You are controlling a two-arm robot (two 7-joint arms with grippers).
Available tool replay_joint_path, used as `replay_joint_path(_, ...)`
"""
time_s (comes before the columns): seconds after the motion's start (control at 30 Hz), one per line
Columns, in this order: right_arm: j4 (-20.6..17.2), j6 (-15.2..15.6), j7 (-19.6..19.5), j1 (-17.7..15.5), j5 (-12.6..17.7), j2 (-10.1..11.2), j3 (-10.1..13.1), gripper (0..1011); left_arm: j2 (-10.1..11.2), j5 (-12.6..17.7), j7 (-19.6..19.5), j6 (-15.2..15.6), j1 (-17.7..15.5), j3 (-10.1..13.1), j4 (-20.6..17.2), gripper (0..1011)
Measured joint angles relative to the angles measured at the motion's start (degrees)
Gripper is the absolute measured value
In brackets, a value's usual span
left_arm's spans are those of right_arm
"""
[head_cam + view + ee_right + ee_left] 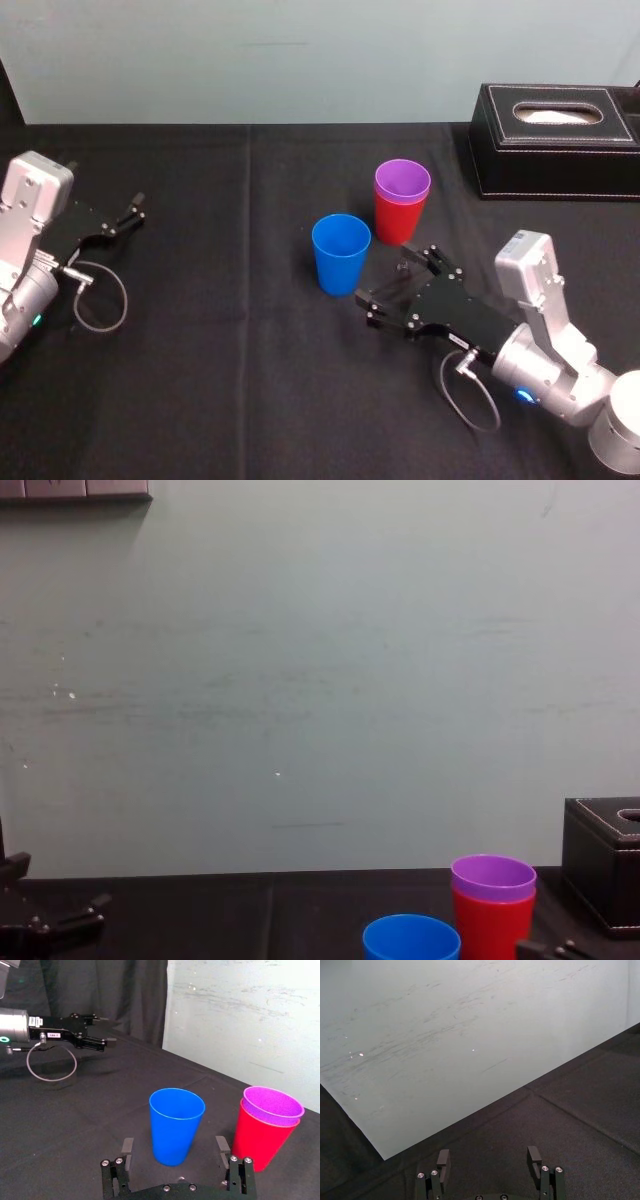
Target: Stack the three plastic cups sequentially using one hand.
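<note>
A blue cup point(341, 253) stands upright on the black table, with its mouth up. Just behind it to the right, a purple cup point(402, 181) sits nested inside a red cup point(398, 226). My right gripper point(388, 285) is low over the table, close to the blue cup's right front, and open with nothing in it. In the right wrist view the blue cup point(176, 1125) stands just ahead of the gap between the fingers point(128, 1146), and the purple-in-red pair point(272, 1106) is off to one side. My left gripper point(133, 210) rests parked at the far left, open and empty point(489, 1160).
A black stitched tissue box point(555, 140) stands at the back right, off to the right of the red cup. A black cloth point(230, 380) covers the table, with bare room in the middle and front. A pale wall point(300, 680) rises behind the table.
</note>
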Motion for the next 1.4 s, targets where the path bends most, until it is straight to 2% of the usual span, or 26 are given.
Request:
replay_joint_path(0.27,2.03,2.2,-0.77,2.51,-0.08,-2.18,-1.6,1000,0.0,0.0,0.0,0.0,0.0,0.0,0.0,1005)
replay_joint_path(0.57,4.79,3.56,-1.66,5.01,0.43,-4.28,-2.36,1000,0.0,0.0,0.0,0.0,0.0,0.0,0.0,1005)
replay_joint_path(1.0,9.13,2.81,-3.37,8.29,-1.01,-7.02,-3.21,1000,0.0,0.0,0.0,0.0,0.0,0.0,0.0,1005)
replay_joint_path(1.4,11.47,1.61,-2.06,9.83,-0.25,-8.46,-3.72,1000,0.0,0.0,0.0,0.0,0.0,0.0,0.0,1005)
